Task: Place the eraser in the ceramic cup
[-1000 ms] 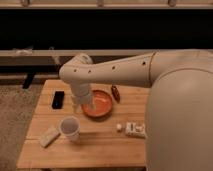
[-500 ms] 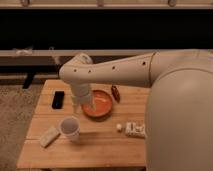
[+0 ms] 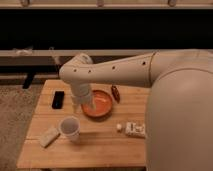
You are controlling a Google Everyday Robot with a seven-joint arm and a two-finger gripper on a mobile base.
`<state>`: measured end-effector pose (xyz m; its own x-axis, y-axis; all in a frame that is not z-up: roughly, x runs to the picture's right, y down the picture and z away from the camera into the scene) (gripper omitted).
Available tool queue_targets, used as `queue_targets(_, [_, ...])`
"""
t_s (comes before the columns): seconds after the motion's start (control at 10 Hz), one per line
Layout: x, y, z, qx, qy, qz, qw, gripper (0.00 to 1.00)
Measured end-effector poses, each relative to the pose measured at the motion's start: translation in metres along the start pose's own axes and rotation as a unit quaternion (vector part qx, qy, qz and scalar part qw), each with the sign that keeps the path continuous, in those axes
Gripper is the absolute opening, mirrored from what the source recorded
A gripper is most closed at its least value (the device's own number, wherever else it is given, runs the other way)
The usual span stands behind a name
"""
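Camera view finds the eraser (image 3: 58, 99) lying flat near the left rear of the wooden table (image 3: 100, 150), untouched and on its own. The ceramic cup (image 3: 69, 128) stands upright nearer the front edge, well apart from the eraser, with a pale beige block (image 3: 49, 136) just beside it on the left. The gripper (image 3: 77, 106) hangs pointing down between the eraser and the orange bowl (image 3: 98, 105), close to the bowl's left rim; its jaws are spread and it holds nothing. Further right lie a dark reddish object (image 3: 115, 93) behind the bowl and a small white box (image 3: 135, 129) near the front. The likely trouble: the eraser is thin and flat on the wood, so the jaws may skid over it or push it toward the table's left edge. A descent drifting right could clip the bowl. Later, a careless release could tip the light cup or miss it. No brand, label or writing is legible on anything.
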<state>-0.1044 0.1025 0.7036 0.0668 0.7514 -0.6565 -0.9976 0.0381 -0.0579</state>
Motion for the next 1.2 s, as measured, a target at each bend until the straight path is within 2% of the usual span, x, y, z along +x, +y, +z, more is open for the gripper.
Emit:
queue_targets(0.4, [0.0, 0.0, -0.001, 0.0, -0.001, -0.001, 1.0, 0.65])
queue_targets(0.5, [0.0, 0.004, 0.001, 0.003, -0.003, -0.011, 0.9999, 0.65])
queue_targets(0.7, [0.0, 0.028, 0.006, 0.003, -0.005, -0.038, 0.9993, 0.65])
queue_targets(0.8, [-0.003, 0.047, 0.01, 0.002, -0.006, -0.053, 0.9986, 0.65])
queue_targets(1.2, [-0.024, 0.154, 0.031, -0.005, -0.005, -0.115, 0.9933, 0.65])
